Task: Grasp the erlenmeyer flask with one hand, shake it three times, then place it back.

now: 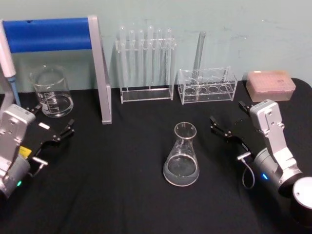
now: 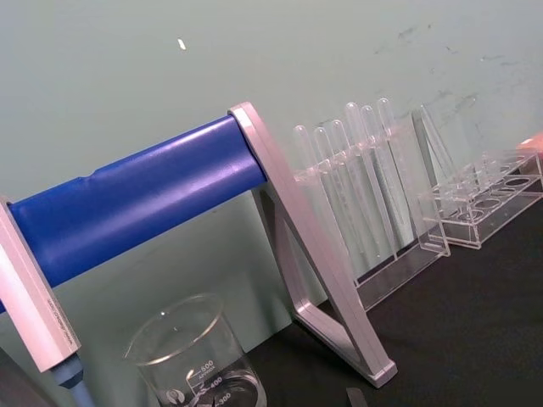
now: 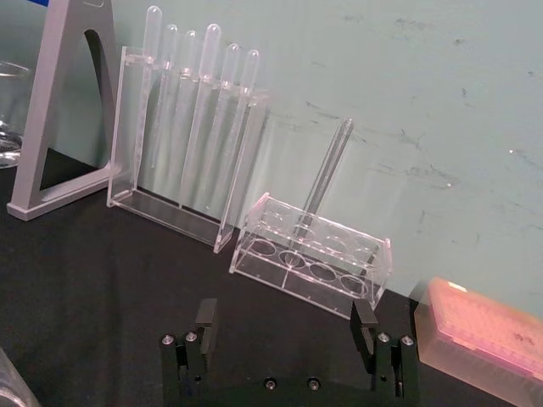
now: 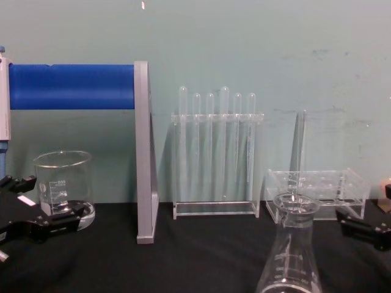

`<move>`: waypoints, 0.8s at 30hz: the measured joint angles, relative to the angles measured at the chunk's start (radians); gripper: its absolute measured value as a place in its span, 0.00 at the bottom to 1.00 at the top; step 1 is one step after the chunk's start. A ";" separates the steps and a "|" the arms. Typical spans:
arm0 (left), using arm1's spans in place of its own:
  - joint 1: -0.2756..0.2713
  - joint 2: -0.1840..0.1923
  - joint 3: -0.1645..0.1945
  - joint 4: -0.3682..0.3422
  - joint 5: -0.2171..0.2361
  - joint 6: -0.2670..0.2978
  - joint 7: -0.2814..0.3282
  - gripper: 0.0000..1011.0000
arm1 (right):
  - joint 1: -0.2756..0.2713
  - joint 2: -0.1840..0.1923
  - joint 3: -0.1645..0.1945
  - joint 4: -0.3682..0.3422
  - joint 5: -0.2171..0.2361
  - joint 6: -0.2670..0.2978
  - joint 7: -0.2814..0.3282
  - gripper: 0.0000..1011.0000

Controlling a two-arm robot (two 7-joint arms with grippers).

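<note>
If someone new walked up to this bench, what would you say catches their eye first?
Probably the bright blue roller on its grey frame at the back left, above the glass beaker. Next, the erlenmeyer flask standing upright alone on the black table, between the open left gripper and open right gripper, nearer the right one. Behind it, two clear test tube racks line the wall.

Pale green scuffed wall [image 1: 243, 29], black table [image 1: 122, 185], even indoor light
</note>
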 joint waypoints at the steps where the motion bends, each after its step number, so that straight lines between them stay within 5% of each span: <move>1: 0.000 0.000 0.000 0.000 0.000 0.000 0.000 0.99 | 0.000 0.000 0.000 0.000 0.000 0.000 0.000 0.99; 24: 0.000 0.000 0.000 0.000 0.000 0.000 0.000 0.99 | 0.000 0.000 0.000 0.000 -0.001 0.002 0.001 0.99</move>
